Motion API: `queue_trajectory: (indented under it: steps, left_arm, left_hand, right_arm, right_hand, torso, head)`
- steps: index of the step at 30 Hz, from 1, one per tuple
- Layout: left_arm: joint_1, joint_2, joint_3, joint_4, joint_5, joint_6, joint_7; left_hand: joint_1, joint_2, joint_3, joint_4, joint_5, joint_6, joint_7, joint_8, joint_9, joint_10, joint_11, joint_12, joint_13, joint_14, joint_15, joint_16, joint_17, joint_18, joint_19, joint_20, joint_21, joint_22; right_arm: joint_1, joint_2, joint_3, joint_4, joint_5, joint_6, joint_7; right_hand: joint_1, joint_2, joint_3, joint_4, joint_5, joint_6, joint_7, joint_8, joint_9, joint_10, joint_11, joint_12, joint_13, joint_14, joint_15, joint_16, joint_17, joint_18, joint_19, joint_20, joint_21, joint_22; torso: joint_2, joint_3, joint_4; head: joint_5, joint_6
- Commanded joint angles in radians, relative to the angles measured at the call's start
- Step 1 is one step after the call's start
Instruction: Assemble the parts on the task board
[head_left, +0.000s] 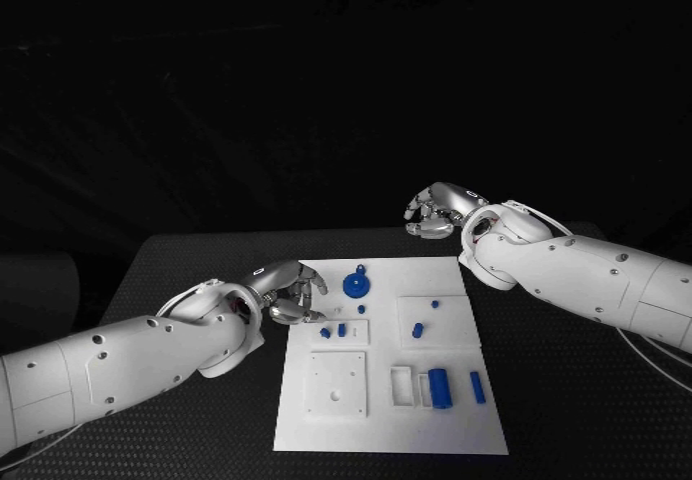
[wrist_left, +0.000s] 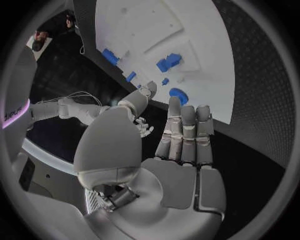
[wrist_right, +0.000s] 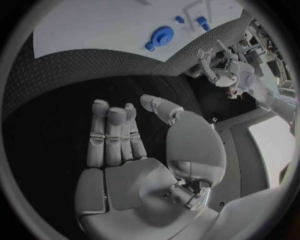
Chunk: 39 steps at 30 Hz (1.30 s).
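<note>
Left hand (head_left: 289, 293) nearest, empty with fingers apart at the task board's (head_left: 389, 440) left edge beside small blue parts (head_left: 333, 329); right hand (head_left: 437, 211) likewise spread, beyond the board's far right corner.

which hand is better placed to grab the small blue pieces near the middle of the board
Left, most likely. The left hand hovers open at the board's left edge, right beside the small blue pieces. The right hand is open too, but sits beyond the board's far edge, over the black table.

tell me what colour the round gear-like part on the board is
Blue; the round gear-like part shows best in the right wrist view.
</note>
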Motion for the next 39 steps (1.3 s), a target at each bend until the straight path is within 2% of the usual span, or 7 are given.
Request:
queue_trajectory:
  steps: [1, 10, 15, 18, 24, 30, 39]
  left_arm:
    - [0.039, 0.003, 0.002, -0.011, -0.059, 0.196, 0.103]
    - [0.110, 0.037, -0.009, -0.023, -0.443, 0.327, 0.082]
    - [0.143, 0.058, -0.057, -0.014, -0.572, 0.360, 0.061]
    - [0.166, 0.074, -0.081, -0.009, -0.638, 0.386, 0.043]
    - [0.169, 0.083, -0.086, 0.005, -0.690, 0.381, 0.033]
    - [0.169, 0.092, -0.086, 0.000, -0.698, 0.372, 0.033]
    - [0.169, 0.118, -0.086, -0.009, -0.720, 0.410, 0.054]
  left_hand:
    - [-0.024, 0.021, 0.007, 0.031, 0.002, 0.038, -0.005, 0.022, 0.005, 0.008, -0.002, -0.013, -0.011, 0.010, 0.000, -0.012, -0.008, -0.003, 0.005, -0.068, -0.008, 0.003]
    - [-0.035, 0.059, -0.011, 0.065, 0.005, 0.089, -0.035, 0.049, 0.008, 0.118, -0.034, -0.029, -0.032, 0.107, -0.033, -0.015, -0.009, 0.011, 0.079, -0.090, 0.002, 0.002]
    - [-0.134, 0.019, -0.028, 0.170, 0.004, 0.099, -0.052, 0.051, 0.009, 0.176, -0.053, 0.004, -0.008, 0.158, -0.056, 0.021, 0.015, 0.022, 0.127, -0.111, 0.031, 0.015]
    - [-0.131, -0.017, -0.038, 0.179, -0.050, 0.076, -0.060, 0.034, 0.003, 0.189, -0.060, 0.015, 0.004, 0.170, -0.063, 0.033, 0.025, 0.027, 0.136, -0.120, 0.044, 0.021]
    - [-0.174, -0.021, -0.136, 0.177, -0.067, 0.046, -0.065, 0.011, -0.008, 0.209, -0.067, 0.032, 0.023, 0.185, -0.071, 0.052, 0.042, 0.033, 0.141, -0.130, 0.062, 0.022]
    - [-0.247, -0.022, -0.187, 0.261, -0.067, 0.052, -0.070, 0.008, -0.011, 0.221, -0.072, 0.038, 0.036, 0.195, -0.077, 0.058, 0.052, 0.043, 0.147, -0.140, 0.069, 0.019]
    - [-0.113, -0.011, -0.191, 0.337, -0.062, 0.071, -0.081, 0.007, -0.017, 0.230, -0.080, 0.040, 0.055, 0.200, -0.084, 0.061, 0.065, 0.048, 0.150, -0.143, 0.089, 0.021]
  right_arm:
    - [0.000, 0.000, 0.000, -0.004, 0.006, -0.001, 0.013]
    - [0.000, 0.004, 0.000, -0.012, 0.011, 0.002, 0.018]
    - [0.000, 0.004, 0.000, -0.015, 0.012, 0.004, 0.021]
    - [0.000, 0.005, 0.000, -0.018, 0.012, 0.005, 0.022]
    - [-0.001, 0.006, 0.000, -0.021, 0.013, 0.006, 0.023]
    - [-0.001, 0.006, 0.000, -0.021, 0.014, 0.006, 0.023]
    - [-0.002, 0.009, 0.000, -0.021, 0.014, 0.006, 0.024]
  right_hand:
    - [-0.004, 0.003, -0.001, -0.006, 0.003, -0.001, 0.007, -0.006, 0.001, -0.003, 0.004, 0.003, -0.001, 0.007, 0.001, -0.007, 0.001, 0.015, 0.007, 0.003, -0.004, 0.001]
    - [-0.005, 0.004, -0.002, -0.005, 0.002, -0.001, 0.007, -0.006, 0.001, -0.003, 0.004, 0.004, -0.002, 0.007, 0.001, -0.007, 0.001, 0.015, 0.007, 0.004, -0.004, 0.001]
    - [-0.006, 0.005, -0.002, -0.005, 0.002, -0.001, 0.007, -0.006, 0.001, -0.003, 0.004, 0.004, -0.002, 0.007, 0.001, -0.007, 0.001, 0.015, 0.007, 0.004, -0.004, 0.001]
    - [-0.007, 0.005, -0.002, -0.004, 0.002, -0.001, 0.008, -0.006, 0.001, -0.003, 0.004, 0.004, -0.002, 0.008, 0.001, -0.007, 0.002, 0.015, 0.007, 0.004, -0.004, 0.002]
    - [-0.007, 0.006, -0.003, -0.004, 0.002, -0.002, 0.008, -0.006, 0.001, -0.003, 0.004, 0.004, -0.003, 0.008, 0.001, -0.007, 0.002, 0.015, 0.007, 0.004, -0.005, 0.002]
    - [-0.008, 0.006, -0.003, -0.003, 0.002, -0.002, 0.008, -0.006, 0.001, -0.003, 0.004, 0.005, -0.003, 0.008, 0.001, -0.007, 0.002, 0.015, 0.008, 0.004, -0.005, 0.002]
    - [-0.008, 0.007, -0.003, -0.003, 0.002, -0.002, 0.008, -0.006, 0.001, -0.003, 0.004, 0.005, -0.003, 0.008, 0.001, -0.007, 0.002, 0.015, 0.008, 0.004, -0.005, 0.002]
  torso:
    - [0.000, -0.0005, -0.0009]
    - [0.001, -0.0005, -0.0006]
    - [0.001, -0.0018, 0.0007]
    - [0.001, -0.0024, 0.0005]
    - [0.000, -0.0010, -0.0005]
    - [0.001, -0.0014, 0.0004]
    - [0.001, -0.0013, 0.0004]
  head:
    - [-0.002, 0.002]
    - [-0.005, 0.003]
    - [-0.008, 0.000]
    - [-0.007, -0.003]
    - [-0.008, -0.007]
    - [-0.011, -0.008]
    - [-0.009, -0.010]
